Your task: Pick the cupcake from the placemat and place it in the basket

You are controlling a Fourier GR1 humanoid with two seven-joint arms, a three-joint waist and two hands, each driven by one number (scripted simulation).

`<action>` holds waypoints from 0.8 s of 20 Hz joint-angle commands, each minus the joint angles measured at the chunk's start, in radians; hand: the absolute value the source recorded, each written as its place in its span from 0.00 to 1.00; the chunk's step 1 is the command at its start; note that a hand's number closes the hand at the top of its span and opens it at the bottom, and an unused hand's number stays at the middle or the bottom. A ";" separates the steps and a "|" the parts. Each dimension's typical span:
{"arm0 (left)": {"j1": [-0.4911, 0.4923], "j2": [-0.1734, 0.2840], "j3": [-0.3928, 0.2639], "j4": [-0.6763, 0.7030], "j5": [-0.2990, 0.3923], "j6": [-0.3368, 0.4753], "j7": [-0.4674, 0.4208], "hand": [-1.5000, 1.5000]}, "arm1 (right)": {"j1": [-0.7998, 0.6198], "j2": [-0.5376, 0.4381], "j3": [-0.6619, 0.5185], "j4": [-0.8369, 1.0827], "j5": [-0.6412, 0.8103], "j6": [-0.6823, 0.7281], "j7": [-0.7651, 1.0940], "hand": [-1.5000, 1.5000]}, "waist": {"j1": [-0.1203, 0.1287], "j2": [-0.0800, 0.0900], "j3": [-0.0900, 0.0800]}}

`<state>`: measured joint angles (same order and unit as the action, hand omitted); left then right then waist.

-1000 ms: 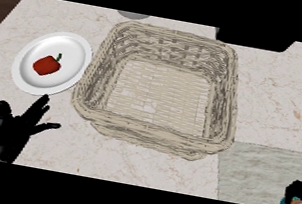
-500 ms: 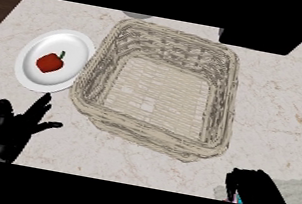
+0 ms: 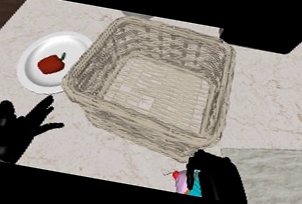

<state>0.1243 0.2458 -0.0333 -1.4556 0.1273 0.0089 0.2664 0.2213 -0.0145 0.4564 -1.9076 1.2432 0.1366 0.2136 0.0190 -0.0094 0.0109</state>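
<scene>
A: At lower right, right hand (image 3: 217, 179): black fingers (image 3: 211, 161) curled round the cupcake (image 3: 183, 182). Only a bit of it shows, pink with a teal wrapper and a red speck on top, peeking out at the hand's left side.

B: Where is the cupcake against the rest?

A: Held in that hand, just in front of the basket (image 3: 221, 86), near its front right corner. The fingertips overlap the lower rim in this view; contact or not, cannot tell. The cupcake is outside the basket and off the placemat (image 3: 283, 175).

B: Placemat?

A: Grey-green, on the counter (image 3: 283, 92) to the right of the hand, its left edge just beside the hand. Nothing sits on the part that shows.

B: Basket?

A: Pale wicker, roughly square, deep woven walls, flat woven floor. It stands mid-counter, slightly turned. No object inside.

B: Left hand?

A: Left hand (image 3: 15, 132) at lower left, fingers straight and spread, pointing up, thumb out to the right. Holds nothing. Resting over the counter, well apart from the basket.

B: Anything else?

A: White plate (image 3: 36, 53) left of the basket, its right edge tucked behind the basket's left wall. A red pepper (image 3: 50, 64) with a short green stem lies on it. Counter is light marble; a dark block (image 3: 258, 41) sits at its far edge, beyond the basket's right corner.
</scene>
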 commanded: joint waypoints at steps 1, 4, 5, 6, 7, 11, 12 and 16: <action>0.016 0.001 -0.011 0.022 -0.014 0.003 0.018 0.50 | -0.036 0.014 0.129 -0.099 -0.124 -0.186 0.151 1.00 | -0.012 -0.005 -0.001; 0.026 -0.003 -0.008 0.022 -0.009 0.005 0.015 0.50 | -0.085 0.014 0.209 -0.154 -0.125 -0.303 0.301 1.00 | -0.001 -0.003 -0.010; 0.024 0.008 -0.006 0.017 -0.014 0.004 0.016 0.50 | -0.084 0.014 0.238 -0.177 -0.117 -0.341 0.341 1.00 | -0.010 -0.009 -0.011; 0.024 -0.001 -0.006 0.021 -0.005 0.002 0.019 0.50 | -0.113 0.014 0.252 -0.180 -0.116 -0.384 0.392 1.00 | -0.003 -0.001 -0.013; 0.019 0.011 -0.007 0.017 -0.013 -0.001 0.024 0.50 | -0.132 0.014 0.277 -0.186 -0.093 -0.407 0.445 1.00 | -0.006 -0.001 -0.015; 0.030 -0.003 -0.016 0.021 -0.017 0.007 0.021 0.50 | -0.214 0.014 0.317 -0.223 0.005 -0.446 0.634 1.00 | -0.013 -0.004 -0.023; 0.022 0.011 0.001 0.012 -0.013 0.008 0.019 0.50 | -0.237 0.014 0.328 -0.209 0.023 -0.467 0.684 1.00 | -0.005 -0.002 -0.022; 0.038 0.011 -0.009 0.010 -0.027 0.011 0.016 0.50 | -0.365 0.014 0.328 -0.201 0.101 -0.495 0.857 1.00 | 0.011 0.002 -0.023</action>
<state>0.1348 0.2510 -0.0353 -1.4755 0.1211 0.0147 0.2763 -0.0456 -0.0007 0.7670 -2.1084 1.2803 -0.3182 0.9091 0.0169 -0.0144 -0.0046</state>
